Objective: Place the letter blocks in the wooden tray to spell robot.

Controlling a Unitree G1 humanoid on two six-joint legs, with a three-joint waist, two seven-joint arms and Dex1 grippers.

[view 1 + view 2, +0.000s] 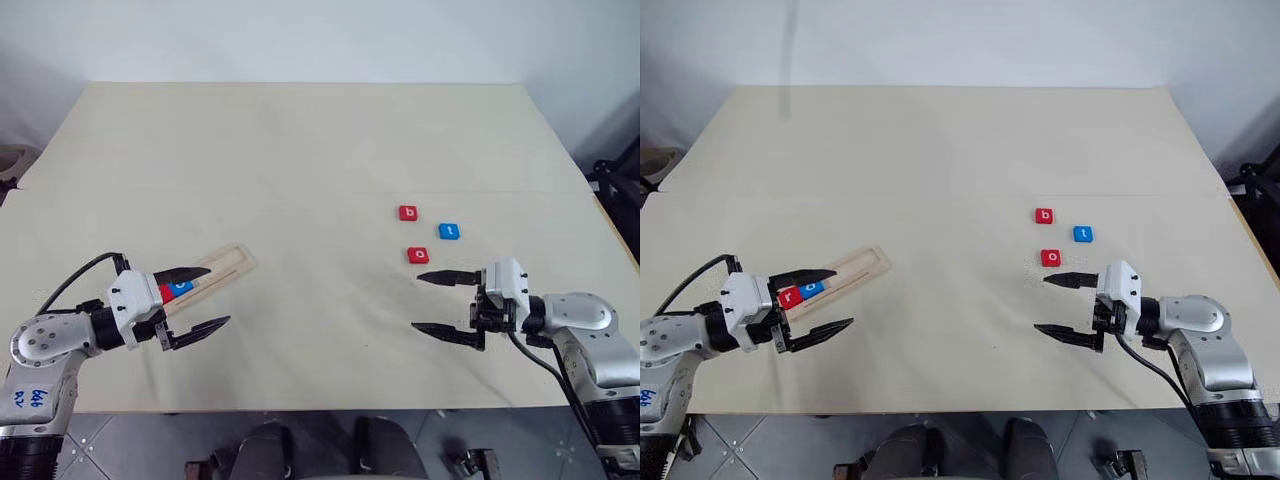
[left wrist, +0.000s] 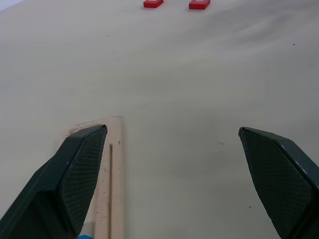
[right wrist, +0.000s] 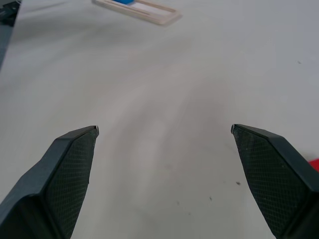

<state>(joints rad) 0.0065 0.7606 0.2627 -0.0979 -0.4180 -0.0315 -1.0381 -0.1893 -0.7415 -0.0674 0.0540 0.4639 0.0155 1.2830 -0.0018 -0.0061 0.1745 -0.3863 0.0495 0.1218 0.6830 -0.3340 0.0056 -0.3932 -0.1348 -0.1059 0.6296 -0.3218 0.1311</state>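
Note:
The wooden tray (image 1: 222, 266) lies slanted at the table's left front, holding a red r block (image 1: 791, 297) and a blue o block (image 1: 813, 288) at its near end. My left gripper (image 1: 204, 299) hovers open over that end, nothing between its fingers. At the right sit three loose letter blocks: a red b (image 1: 408, 213), a blue t (image 1: 449, 232) and a red o (image 1: 418, 255). My right gripper (image 1: 436, 302) stands open just in front of the red o, empty, pointing left.
The cream table (image 1: 300, 150) stretches far behind both grippers. Its front edge runs just below my arms, and its right edge lies close beyond the right arm. Dark equipment (image 1: 622, 175) stands past that edge.

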